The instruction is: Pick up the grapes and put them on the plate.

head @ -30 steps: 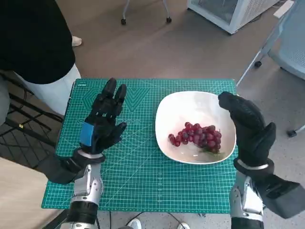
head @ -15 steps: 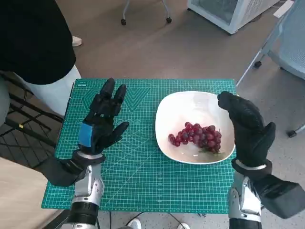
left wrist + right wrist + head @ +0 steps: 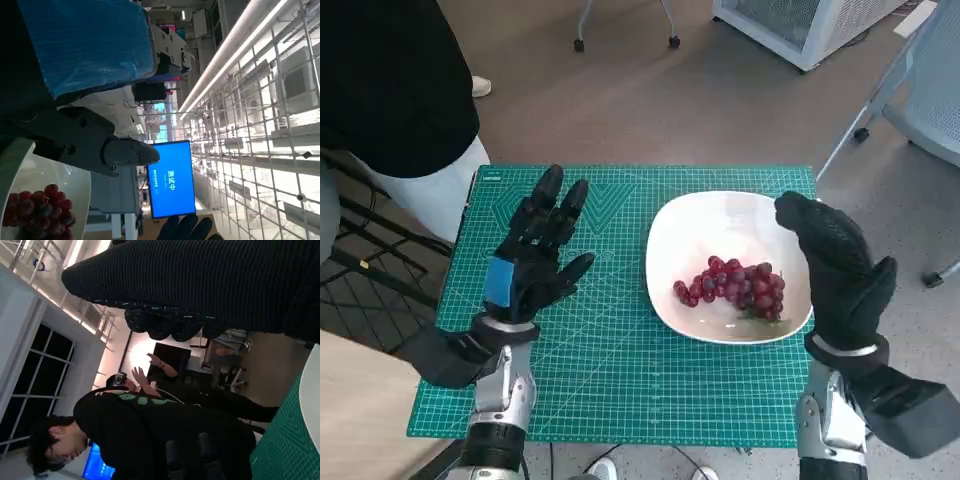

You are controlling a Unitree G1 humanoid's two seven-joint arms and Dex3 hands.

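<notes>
A bunch of dark red grapes [image 3: 732,287] lies inside the white plate [image 3: 685,230] on the right half of the green mat; the left wrist view catches the grapes [image 3: 37,212] and the plate's rim [image 3: 12,165] too. My left hand [image 3: 533,258] hovers over the mat's left half, fingers spread, holding nothing. Raised beside the plate's right edge, my right hand [image 3: 838,268] is also empty, its fingers curled together. In the right wrist view the glove [image 3: 200,285] is only a dark band.
The green cutting mat [image 3: 610,370] covers the small table. A person in black and white [image 3: 400,110] stands at the far left corner. A chair base [image 3: 625,30] and a white cabinet [image 3: 800,25] stand on the floor beyond. People [image 3: 150,425] appear in the right wrist view.
None beyond a slight drift of both hands; the grapes stay in the plate.
</notes>
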